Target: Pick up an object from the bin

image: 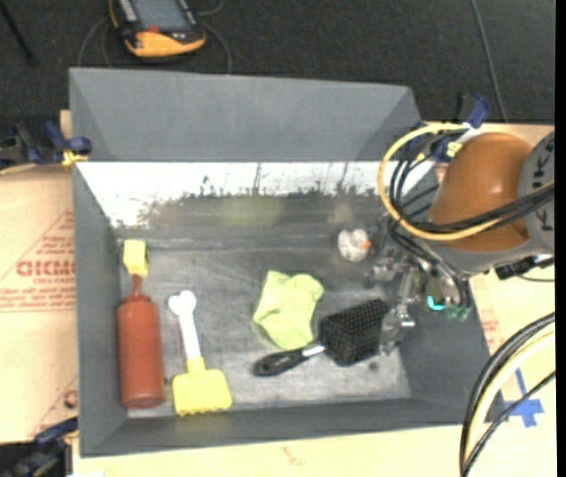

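Observation:
A black hairbrush (348, 334) lies in the right part of the bin, its bristled head to the right and its handle pointing left toward the front. My gripper (402, 311) hangs low at the right edge of the brush's head, close against it. A crumpled yellow-green cloth (287, 306) lies just left of the brush. A small white and orange thing (353, 243) sits by the back wall, up and left of the gripper.
At the left side lie a red bottle with a yellow cap (139, 351) and a yellow scrubber with a white handle (195, 366). The arm with its orange cover and cables reaches in over the bin's right wall.

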Controlling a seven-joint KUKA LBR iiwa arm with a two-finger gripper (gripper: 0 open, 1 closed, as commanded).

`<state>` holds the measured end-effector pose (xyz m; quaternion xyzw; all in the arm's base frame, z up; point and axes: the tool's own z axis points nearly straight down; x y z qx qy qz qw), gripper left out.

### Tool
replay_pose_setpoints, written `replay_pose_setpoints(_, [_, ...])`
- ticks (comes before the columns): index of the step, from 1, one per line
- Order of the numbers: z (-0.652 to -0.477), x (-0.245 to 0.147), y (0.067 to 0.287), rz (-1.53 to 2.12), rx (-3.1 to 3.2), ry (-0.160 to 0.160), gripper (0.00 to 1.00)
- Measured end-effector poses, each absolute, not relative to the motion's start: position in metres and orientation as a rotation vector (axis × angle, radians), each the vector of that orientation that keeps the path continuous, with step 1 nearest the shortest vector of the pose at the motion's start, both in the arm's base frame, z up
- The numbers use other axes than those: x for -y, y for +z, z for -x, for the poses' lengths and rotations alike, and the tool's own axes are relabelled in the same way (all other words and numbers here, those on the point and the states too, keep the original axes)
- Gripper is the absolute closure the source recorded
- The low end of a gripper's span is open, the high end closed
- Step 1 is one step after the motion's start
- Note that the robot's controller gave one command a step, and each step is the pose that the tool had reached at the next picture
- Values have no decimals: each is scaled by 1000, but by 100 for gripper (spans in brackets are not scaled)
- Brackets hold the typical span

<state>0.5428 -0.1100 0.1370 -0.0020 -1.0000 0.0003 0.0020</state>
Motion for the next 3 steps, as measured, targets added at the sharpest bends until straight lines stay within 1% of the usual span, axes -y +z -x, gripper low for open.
replay_pose_setpoints(1, [-545, 110, 141, 2, 3145, 3, 0])
replay_pose_setpoints(2, [-520, 134, 80, -480, 3132, 7, 100])
replay_pose_setpoints(3, [-520, 134, 80, -482, 3132, 7, 100])
